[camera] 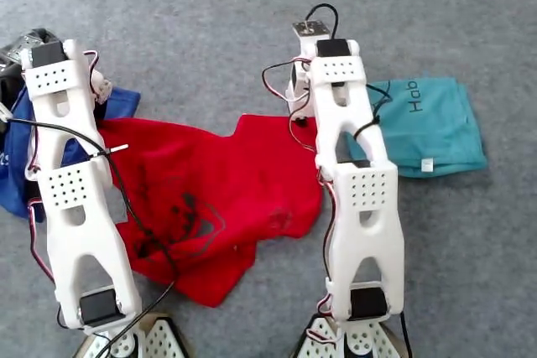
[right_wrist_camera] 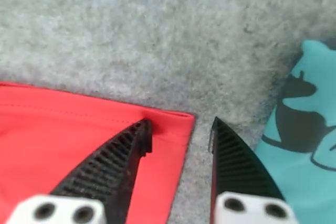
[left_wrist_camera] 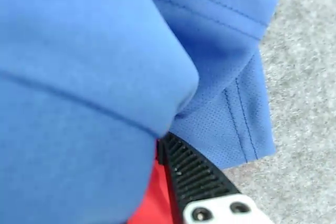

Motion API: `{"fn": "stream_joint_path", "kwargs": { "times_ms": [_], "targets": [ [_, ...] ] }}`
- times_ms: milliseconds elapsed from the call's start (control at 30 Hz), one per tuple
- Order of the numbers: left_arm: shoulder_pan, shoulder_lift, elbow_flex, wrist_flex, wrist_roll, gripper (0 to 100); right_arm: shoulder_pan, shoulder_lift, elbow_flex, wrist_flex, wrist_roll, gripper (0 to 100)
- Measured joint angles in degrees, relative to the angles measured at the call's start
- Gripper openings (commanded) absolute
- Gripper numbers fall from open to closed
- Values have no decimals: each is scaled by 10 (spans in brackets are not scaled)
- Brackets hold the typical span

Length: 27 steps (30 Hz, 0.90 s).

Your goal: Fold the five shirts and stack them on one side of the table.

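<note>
The right hand [right_wrist_camera: 181,125] stands open astride a corner of the red shirt [camera: 210,199], crumpled mid table [camera: 210,39]. The left hand [left_wrist_camera: 167,148] grips the blue shirt [left_wrist_camera: 79,77] at nine o'clock. The folded teal shirt [camera: 428,123] lies at two o'clock.

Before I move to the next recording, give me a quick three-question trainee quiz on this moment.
1. True or false: the teal shirt lies folded on the table.
2. The open fingers of the right gripper sit at a corner of which shirt? A red, B blue, C teal.
3. Fill in: the cloth bunched up close in the left wrist view is ___.

Key
1. True.
2. A, the red shirt.
3. Blue: it is the blue shirt.
</note>
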Motion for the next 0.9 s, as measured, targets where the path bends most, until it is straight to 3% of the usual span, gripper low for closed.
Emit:
{"fn": "stream_joint_path", "kwargs": {
  "times_ms": [267, 900],
  "targets": [
    [0, 0, 0, 0, 0, 29, 4, 20, -13, -3, 0, 23],
    [1, 0, -1, 2, -39, 29, -17, 35, -127, 76, -18, 15]
  ]
}}
